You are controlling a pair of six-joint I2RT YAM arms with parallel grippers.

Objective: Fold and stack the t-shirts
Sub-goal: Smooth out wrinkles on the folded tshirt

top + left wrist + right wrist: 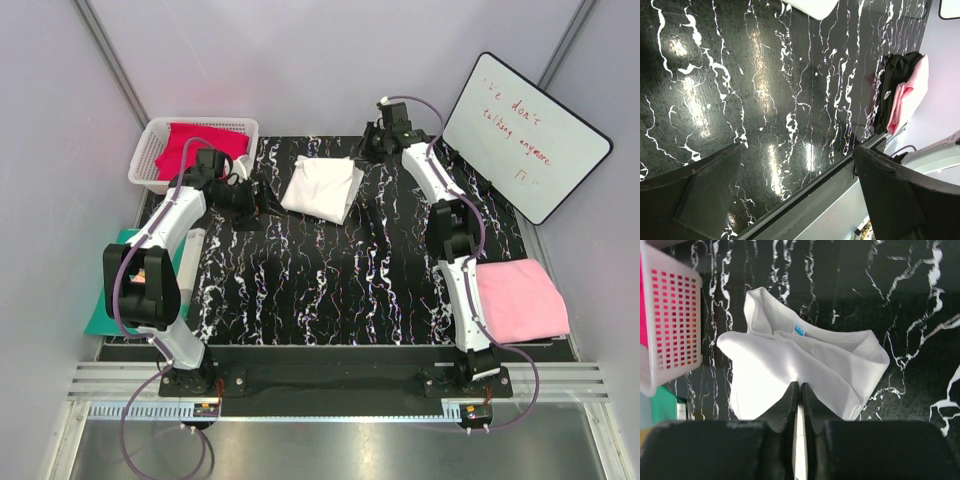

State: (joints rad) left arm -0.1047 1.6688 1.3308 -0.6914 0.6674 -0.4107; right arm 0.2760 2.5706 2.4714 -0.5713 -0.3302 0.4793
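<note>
The white t-shirt (322, 188) lies loosely folded at the back centre of the black marbled table (330, 290), its blue neck label (799, 329) facing up. My right gripper (368, 143) is at the shirt's far right edge; in the right wrist view its jaws (800, 386) are pressed almost together, with the white cloth (805, 360) puckering at their tips. My left gripper (252, 200) hovers just left of the shirt, and its fingers (705, 195) are wide apart with nothing between them. The pale pink t-shirt (520, 300) lies folded at the right front. The crimson t-shirt (200, 148) sits in the basket.
A white slatted basket (150, 158) stands at the back left, also in the right wrist view (675, 315). A teal mat (120, 290) lies along the left side. A whiteboard (525, 135) leans at the back right. The left wrist view shows the table's near edge (805, 205).
</note>
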